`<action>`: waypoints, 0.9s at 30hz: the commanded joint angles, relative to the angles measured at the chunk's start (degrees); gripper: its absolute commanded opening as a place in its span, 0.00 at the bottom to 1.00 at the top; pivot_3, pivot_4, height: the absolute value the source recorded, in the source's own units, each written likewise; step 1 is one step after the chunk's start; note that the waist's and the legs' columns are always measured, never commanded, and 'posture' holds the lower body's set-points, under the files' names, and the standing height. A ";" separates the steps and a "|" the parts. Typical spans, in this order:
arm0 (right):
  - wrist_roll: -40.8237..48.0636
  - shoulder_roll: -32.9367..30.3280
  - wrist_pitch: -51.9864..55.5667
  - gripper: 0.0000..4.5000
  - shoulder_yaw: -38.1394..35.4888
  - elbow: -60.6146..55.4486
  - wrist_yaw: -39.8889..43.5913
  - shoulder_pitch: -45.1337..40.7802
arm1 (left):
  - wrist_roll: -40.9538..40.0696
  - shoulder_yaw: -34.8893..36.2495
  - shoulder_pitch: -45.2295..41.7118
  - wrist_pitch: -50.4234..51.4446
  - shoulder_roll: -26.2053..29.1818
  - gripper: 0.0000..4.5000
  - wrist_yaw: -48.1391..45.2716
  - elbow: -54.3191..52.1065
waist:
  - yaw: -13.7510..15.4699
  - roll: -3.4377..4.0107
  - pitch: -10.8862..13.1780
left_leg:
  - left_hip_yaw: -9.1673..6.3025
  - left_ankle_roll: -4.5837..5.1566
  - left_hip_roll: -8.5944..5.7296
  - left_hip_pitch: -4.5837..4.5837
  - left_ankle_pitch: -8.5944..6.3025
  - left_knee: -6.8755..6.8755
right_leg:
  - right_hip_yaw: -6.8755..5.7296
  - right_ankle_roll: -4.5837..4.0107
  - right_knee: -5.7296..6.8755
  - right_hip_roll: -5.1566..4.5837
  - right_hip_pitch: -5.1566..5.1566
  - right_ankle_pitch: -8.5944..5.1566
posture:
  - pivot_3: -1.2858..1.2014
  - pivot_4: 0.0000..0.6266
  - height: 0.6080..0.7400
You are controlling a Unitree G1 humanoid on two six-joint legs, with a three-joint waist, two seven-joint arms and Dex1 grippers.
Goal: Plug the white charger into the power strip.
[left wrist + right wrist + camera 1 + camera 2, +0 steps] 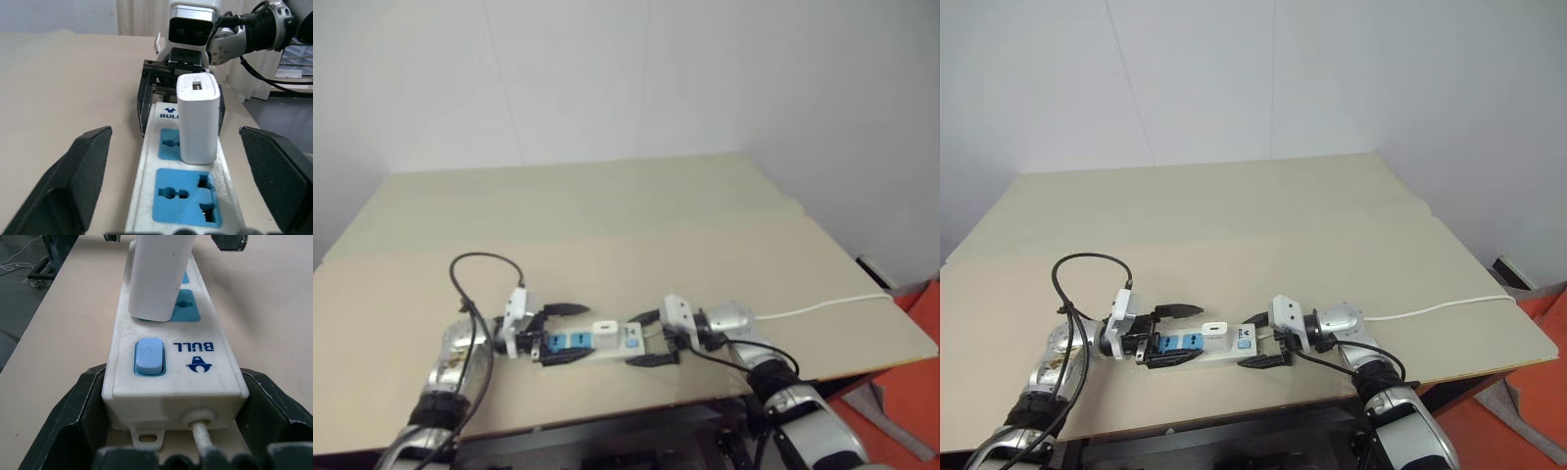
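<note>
The white charger (197, 117) stands upright in a socket of the power strip (592, 345), the one nearest the switch end, and it looks seated, so the plugging appears done. The strip lies on the bench (607, 225) with its long axis running from one arm to the other. The left hand (561, 336) is spread wide at the far end of the strip, its fingers flanking the strip without touching the charger, which lies straight ahead along that axis. The right hand (647, 339) pinches the switch end of the strip, where the cord (822, 305) leaves. Likely next: both hands let go and draw apart along the strip.
</note>
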 commanded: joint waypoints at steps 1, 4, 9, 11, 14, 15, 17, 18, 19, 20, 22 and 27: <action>-2.85 -0.35 -0.10 0.77 1.80 1.91 -0.13 0.76 | 0.89 0.10 0.79 1.53 1.59 1.00 -0.43 -1.60 | -0.01 -0.03 0.02 | 0.00 0.00 0.00 -0.01 0.00 0.00 | 0.00 0.00 0.00 0.00 -0.01 0.00 | 0.52 0.24 1.00; -2.82 -0.29 -0.11 0.77 1.77 1.94 -0.14 0.63 | 0.54 1.15 0.43 2.49 2.57 1.00 0.41 -3.22 | -0.03 -0.07 0.08 | -0.03 0.00 0.01 -0.06 0.00 0.00 | 0.00 0.01 0.01 0.00 -0.08 -0.01 | 0.52 0.24 1.00; -2.45 0.41 0.95 0.77 0.72 2.32 -2.29 0.19 | -0.59 4.73 0.77 1.19 4.57 1.00 1.08 -6.14 | -0.07 -0.36 0.35 | -0.07 0.00 0.09 -0.18 0.00 0.00 | 0.01 -0.07 0.02 0.02 -0.27 0.04 | 0.52 0.24 1.00; -1.75 0.54 1.30 0.84 0.06 2.61 -2.07 -0.16 | -1.32 6.51 1.33 0.84 5.50 1.00 1.23 -7.00 | -0.09 -0.41 0.43 | -0.09 0.00 0.15 -0.21 0.00 0.00 | 0.01 -0.15 0.03 0.03 -0.36 0.09 | 0.52 0.24 1.00; -1.33 -0.18 0.42 0.99 -0.48 1.95 -1.25 0.01 | -2.82 9.38 2.18 1.91 7.53 1.00 1.09 -8.02 | -0.02 -0.48 0.51 | -0.07 0.00 0.21 -0.36 0.00 0.00 | 0.02 -0.18 0.03 -0.01 -0.56 0.11 | 0.52 0.24 1.00; -1.31 -0.45 0.15 0.99 -0.66 1.69 -1.25 0.10 | -3.14 10.09 2.50 2.14 8.20 1.00 1.04 -8.33 | -0.02 -0.53 0.55 | -0.07 0.00 0.21 -0.51 0.00 0.00 | 0.02 -0.19 0.04 -0.01 -0.69 0.11 | 0.52 0.24 1.00; -0.61 -1.82 0.23 0.99 -1.40 -0.09 -0.48 0.65 | -3.63 12.20 3.89 2.34 10.29 1.00 1.08 -9.14 | 0.13 -0.60 0.67 | -0.08 0.00 0.21 -0.72 0.00 0.01 | -0.02 -0.20 0.04 -0.01 -0.86 0.12 | 0.52 0.24 1.00; -0.19 -2.68 0.37 0.99 -1.90 -1.34 -0.27 1.05 | -3.95 13.27 4.76 2.70 11.42 1.00 0.97 -9.67 | 0.30 -0.59 0.70 | -0.08 -0.01 0.21 -0.79 0.00 0.01 | -0.04 -0.20 0.04 -0.03 -0.91 0.12 | 0.52 0.24 1.00; 0.40 -3.67 0.75 0.99 -2.43 -2.99 0.07 1.59 | -4.23 14.28 5.69 2.99 12.52 1.00 0.95 -10.27 | 0.55 -0.59 0.71 | -0.08 -0.01 0.20 -0.92 0.00 0.02 | -0.06 -0.20 0.04 -0.06 -1.01 0.12 | 0.52 0.24 1.00; 0.79 -4.32 1.10 0.99 -2.75 -4.20 0.25 2.02 | -4.48 14.82 6.34 3.23 13.19 1.00 1.01 -10.78 | 1.08 -0.58 0.75 | -0.09 -0.01 0.20 -1.08 0.00 0.03 | -0.06 -0.20 0.05 -0.10 -1.20 0.13 | 0.52 0.24 1.00; 2.17 -7.37 1.23 0.99 -3.92 -8.72 1.05 3.77 | -4.79 16.70 8.49 3.56 15.32 1.00 0.92 -11.44 | 1.89 -0.55 0.79 | -0.03 -0.01 0.17 -1.45 0.01 0.05 | -0.03 -0.20 0.10 -0.17 -1.64 0.13 | 0.52 0.24 1.00; 8.95 -18.26 6.00 0.99 -8.20 -20.21 6.87 8.20 | -5.47 21.40 14.35 4.05 19.95 1.00 -0.08 -12.96 | 3.92 -0.51 1.46 | 0.19 -0.04 0.09 -2.10 0.00 0.18 | -0.18 -0.20 0.07 -0.27 -2.10 0.13 | 0.52 0.24 1.00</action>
